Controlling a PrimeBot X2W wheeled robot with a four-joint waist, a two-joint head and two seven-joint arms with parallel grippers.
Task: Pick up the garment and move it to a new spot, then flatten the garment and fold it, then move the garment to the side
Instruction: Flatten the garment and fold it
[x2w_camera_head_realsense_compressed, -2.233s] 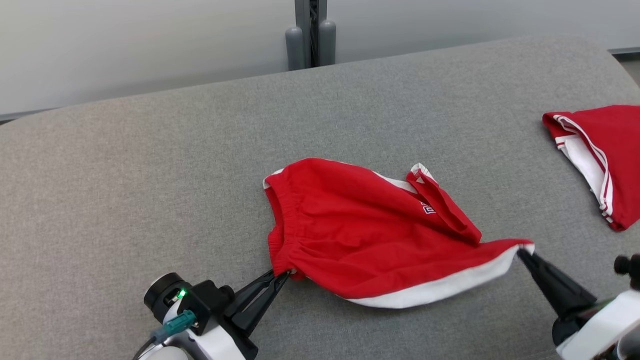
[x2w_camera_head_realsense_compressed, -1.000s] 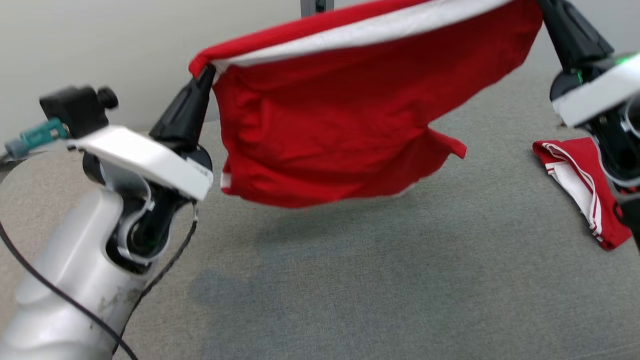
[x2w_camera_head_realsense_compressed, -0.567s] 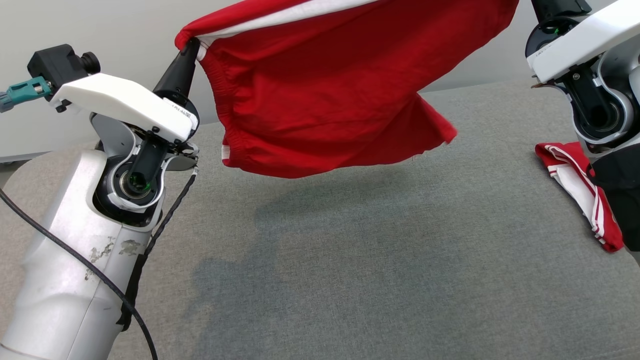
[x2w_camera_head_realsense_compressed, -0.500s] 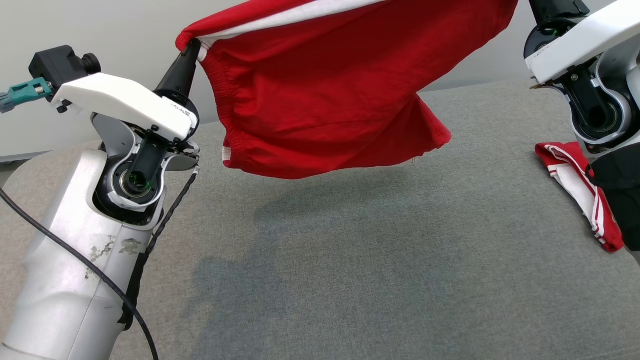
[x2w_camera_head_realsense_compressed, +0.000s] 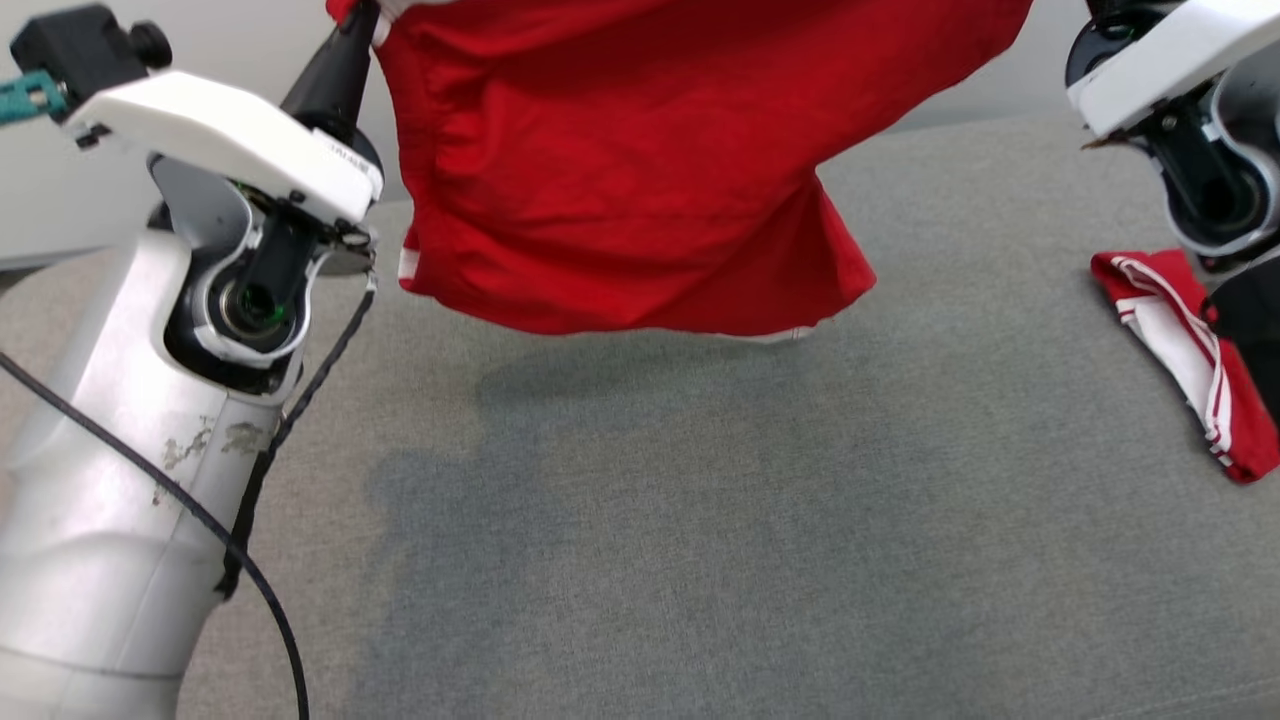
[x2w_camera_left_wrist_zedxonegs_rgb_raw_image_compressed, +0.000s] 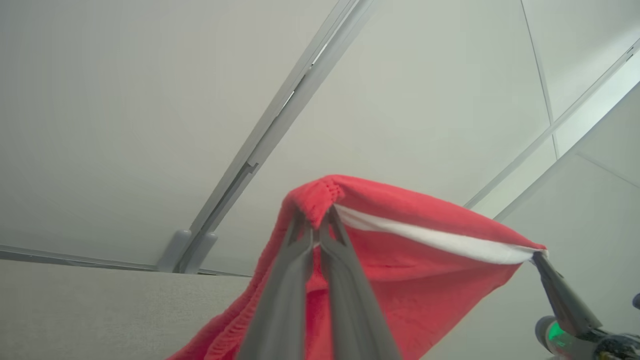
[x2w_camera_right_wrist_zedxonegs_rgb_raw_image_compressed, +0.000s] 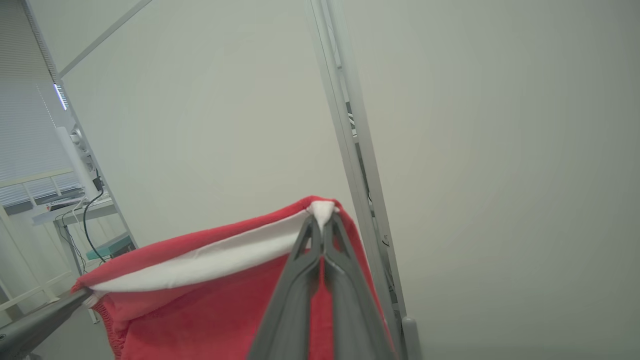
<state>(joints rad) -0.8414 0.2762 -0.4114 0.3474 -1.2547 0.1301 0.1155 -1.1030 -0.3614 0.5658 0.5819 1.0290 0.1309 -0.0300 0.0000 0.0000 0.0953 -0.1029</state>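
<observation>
**Red garment held aloft between my two claws**

The red garment (x2w_camera_head_realsense_compressed: 620, 170) hangs in the air above the grey padded surface (x2w_camera_head_realsense_compressed: 700, 560), stretched between my two grippers and clear of the fabric below. Its upper edge carries a white band (x2w_camera_left_wrist_zedxonegs_rgb_raw_image_compressed: 440, 240). In the head view that edge runs off the top, while the lower hem sags over a soft shadow (x2w_camera_head_realsense_compressed: 640, 390) on the surface.

My left gripper (x2w_camera_left_wrist_zedxonegs_rgb_raw_image_compressed: 318, 222) is pinched tight on one corner, where the gathered waistband (x2w_camera_left_wrist_zedxonegs_rgb_raw_image_compressed: 315, 195) bunches over my fingertips. My right gripper (x2w_camera_right_wrist_zedxonegs_rgb_raw_image_compressed: 322, 220) is clamped the same way on the opposite corner, with a white tip of cloth poking out between its closed fingers. From the left wrist camera, the white band runs taut from my own fingers across to the right gripper's dark tip at the lower right.

Both claws point upward toward a pale wall (x2w_camera_right_wrist_zedxonegs_rgb_raw_image_compressed: 500, 150) and a grey upright post (x2w_camera_right_wrist_zedxonegs_rgb_raw_image_compressed: 350, 150).

In the head view my pale left forearm (x2w_camera_head_realsense_compressed: 100, 540) rises at the lower left, with a black cable (x2w_camera_head_realsense_compressed: 285, 640) looping across it. My right wrist (x2w_camera_head_realsense_compressed: 1170, 60) shows at the upper right corner.

To the right on the surface, well apart from the hanging cloth, a second red-and-white garment (x2w_camera_head_realsense_compressed: 1190, 350) lies bunched near the edge of the view.
</observation>
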